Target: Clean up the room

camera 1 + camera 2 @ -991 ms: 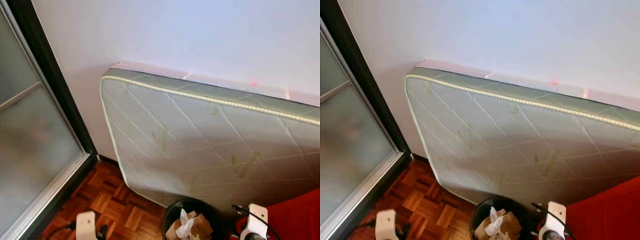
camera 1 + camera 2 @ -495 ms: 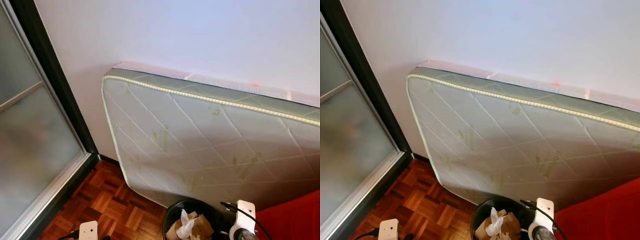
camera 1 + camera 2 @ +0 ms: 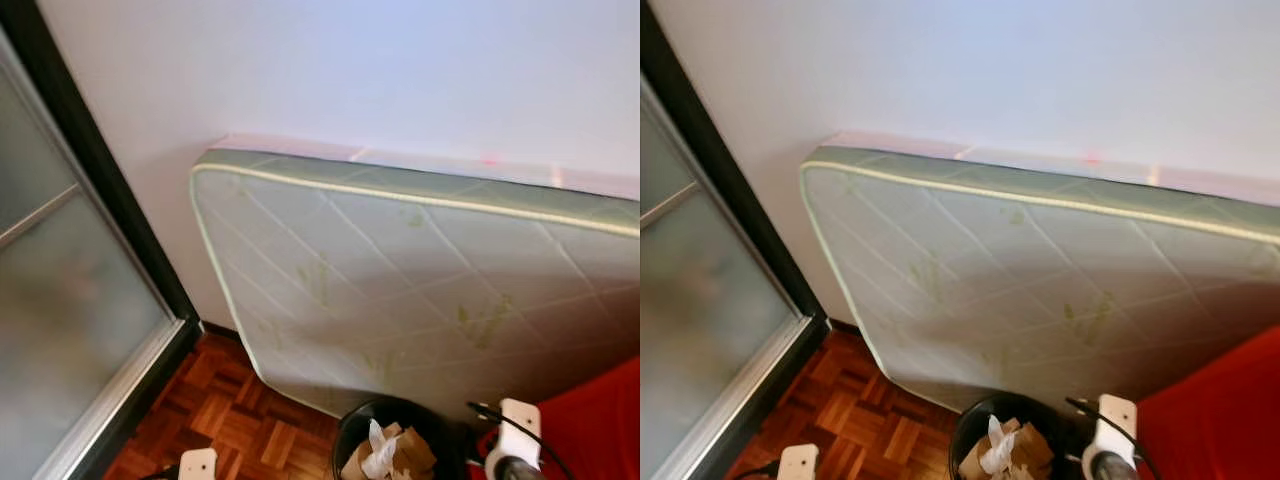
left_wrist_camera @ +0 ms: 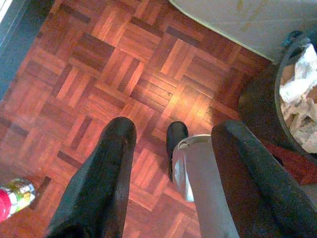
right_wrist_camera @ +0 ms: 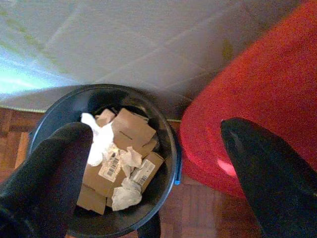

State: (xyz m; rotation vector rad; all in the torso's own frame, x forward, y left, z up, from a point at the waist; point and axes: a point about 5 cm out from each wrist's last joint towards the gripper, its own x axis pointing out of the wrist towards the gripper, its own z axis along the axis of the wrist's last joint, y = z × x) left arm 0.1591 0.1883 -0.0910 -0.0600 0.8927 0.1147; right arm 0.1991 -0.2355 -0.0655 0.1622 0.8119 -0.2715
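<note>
A black waste bin [image 5: 106,163] stands on the parquet against a leaning mattress, holding cardboard scraps [image 5: 124,148] and crumpled white tissue [image 5: 101,141]. My right gripper [image 5: 156,129] hovers just above the bin, open wide with nothing between its fingers. The right wrist [image 3: 515,440] sits beside the bin [image 3: 395,440] at the picture's lower edge. My left gripper [image 4: 176,126] hangs open over bare parquet to the bin's left, with my own grey leg and black foot below it. A small red and green can [image 4: 15,196] lies on the floor near that gripper.
A quilted white and green mattress [image 3: 420,290] leans on the white wall. A frosted sliding door with a dark frame [image 3: 70,300] closes off the left. Right of the bin, a large red soft thing [image 5: 257,99] touches it. Parquet [image 3: 230,420] runs between door and bin.
The head view has swung a little and blurred. My left wrist sits lower in the picture than a second ago. Nothing was taken hold of or let go.
</note>
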